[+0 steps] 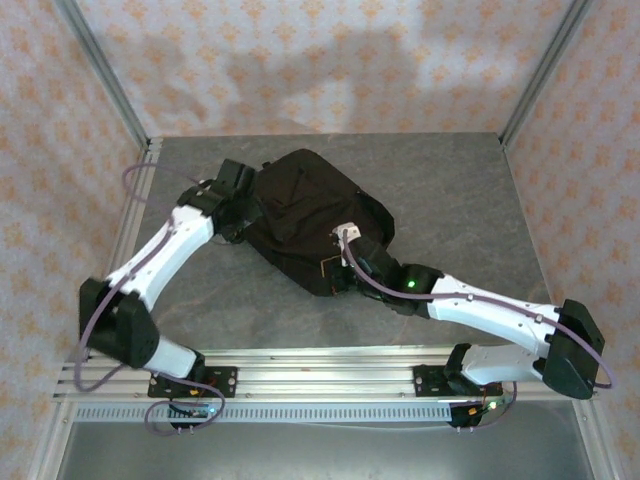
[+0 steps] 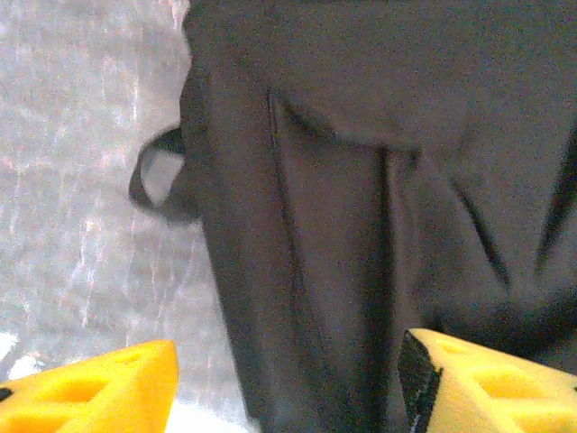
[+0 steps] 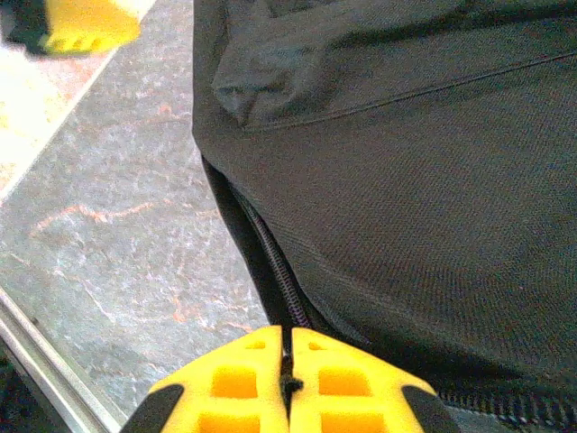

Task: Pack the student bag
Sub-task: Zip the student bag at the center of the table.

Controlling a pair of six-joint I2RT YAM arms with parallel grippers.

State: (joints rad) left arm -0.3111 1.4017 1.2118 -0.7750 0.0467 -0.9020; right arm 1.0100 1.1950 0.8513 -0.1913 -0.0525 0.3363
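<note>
From above, the student bag (image 1: 305,215) lies flat near the middle of the grey worktop (image 1: 450,200), its rounded end turned toward the far left. The left arm (image 1: 165,250) reaches its left edge and the right arm (image 1: 480,310) its near edge. At that range, neither arm's fingers can be read.

The left wrist camera supplies them for its own side. The left pincer (image 2: 288,361) stands apart, with one yellow finger over bare worktop and the other over the black cloth. The bag's folded edge runs up between them, and nothing is clamped. A small strap loop (image 2: 153,194) sticks out from that edge onto the stone, a detail lost in the overhead picture.

The right wrist camera shows the right pincer (image 3: 288,347) with its two fingers pressed together. The zip (image 3: 270,262), unseen from above, curves along the bag's lower seam and runs straight to the line where the fingers meet. A thin dark sliver sits in that line, but I cannot tell whether it is the zip's pull. In the far corner of this view sits a yellow fingertip (image 3: 86,23) of the other arm.
</note>
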